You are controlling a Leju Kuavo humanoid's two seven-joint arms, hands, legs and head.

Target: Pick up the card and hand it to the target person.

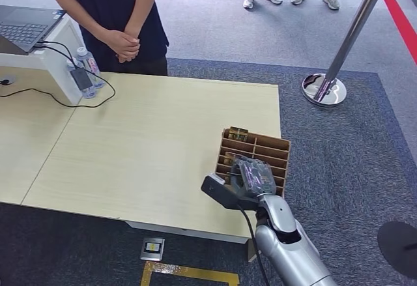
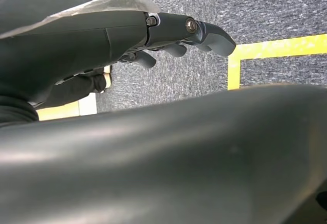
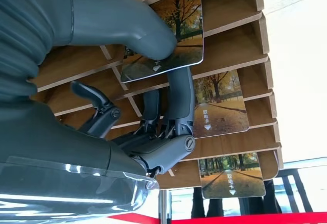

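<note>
Right hand (image 3: 154,106) pinching card (image 3: 181,30) in rack (image 1: 265,150).
Thumb on top, fingers (image 3: 181,96) under; card sits in its slot. Pull straight out along the slot, keep the pinch firm, avoid neighbouring cards. Left hand (image 2: 169,35) hangs loosely spread, holding nothing.

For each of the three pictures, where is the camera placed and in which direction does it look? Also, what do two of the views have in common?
Head view: high on the robot, looking forward and down at the table, the wooden card rack, a person; the right hand and its silver arm show.
Left wrist view: behind the left hand, looking at grey carpet and yellow floor tape; dark body parts show.
Right wrist view: behind the right hand, close on the rack; thumb and finger pinch a card.
Shared: head and right wrist views both show the rack and the right hand.
</note>
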